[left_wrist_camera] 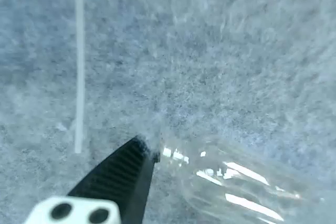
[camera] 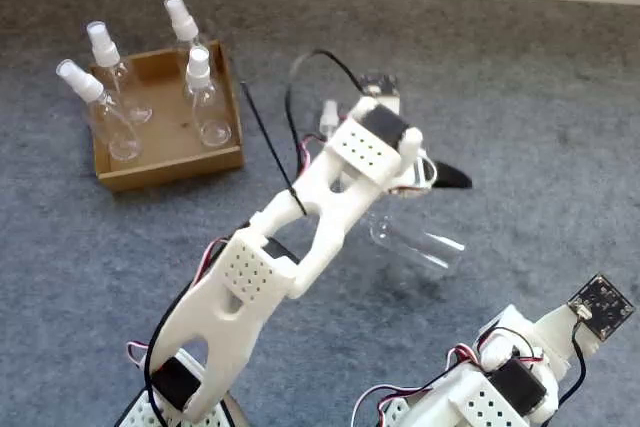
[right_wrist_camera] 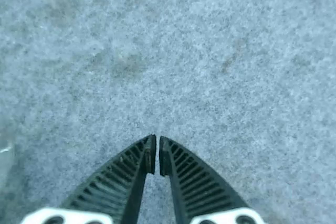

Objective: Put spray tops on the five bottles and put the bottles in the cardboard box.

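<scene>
Four clear bottles (camera: 110,112) with white spray tops stand upright in the cardboard box (camera: 170,162) at the far left. A fifth clear bottle (camera: 415,237) lies tilted at mid-table, under my open left gripper (camera: 425,197). A white spray top (camera: 328,117) shows just behind that arm. In the left wrist view one black finger (left_wrist_camera: 126,177) sits beside the bottle (left_wrist_camera: 231,182); the other finger is hidden. My right gripper (right_wrist_camera: 157,156) hovers low over bare carpet near the front right, shut on nothing.
Grey carpet covers the whole table. A thin pale rod (left_wrist_camera: 79,61) lies on the carpet beside the loose bottle. A dark cable (camera: 265,137) runs between the box and the left arm. The right arm's body (camera: 500,377) sits at the front right.
</scene>
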Available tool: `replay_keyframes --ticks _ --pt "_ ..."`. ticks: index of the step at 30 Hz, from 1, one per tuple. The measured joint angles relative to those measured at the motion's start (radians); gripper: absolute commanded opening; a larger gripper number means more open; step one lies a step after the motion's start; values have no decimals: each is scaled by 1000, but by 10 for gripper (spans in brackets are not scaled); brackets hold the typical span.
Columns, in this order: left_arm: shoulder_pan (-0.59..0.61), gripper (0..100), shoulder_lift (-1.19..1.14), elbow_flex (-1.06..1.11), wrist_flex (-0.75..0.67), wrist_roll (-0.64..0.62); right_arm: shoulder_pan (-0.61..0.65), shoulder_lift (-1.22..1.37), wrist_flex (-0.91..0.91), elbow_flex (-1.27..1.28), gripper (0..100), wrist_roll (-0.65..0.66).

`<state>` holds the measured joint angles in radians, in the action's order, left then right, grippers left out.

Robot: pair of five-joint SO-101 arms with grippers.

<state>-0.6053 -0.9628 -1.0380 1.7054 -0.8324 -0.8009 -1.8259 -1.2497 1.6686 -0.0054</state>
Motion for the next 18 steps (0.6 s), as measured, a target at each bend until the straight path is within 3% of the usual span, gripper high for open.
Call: replay_keyframes --ticks 13,18 --pt "-11 614 -132 -48 -9 0 0 0 0 0 12 0" --pt "-11 469 -137 -51 -14 0 0 0 0 0 12 0"
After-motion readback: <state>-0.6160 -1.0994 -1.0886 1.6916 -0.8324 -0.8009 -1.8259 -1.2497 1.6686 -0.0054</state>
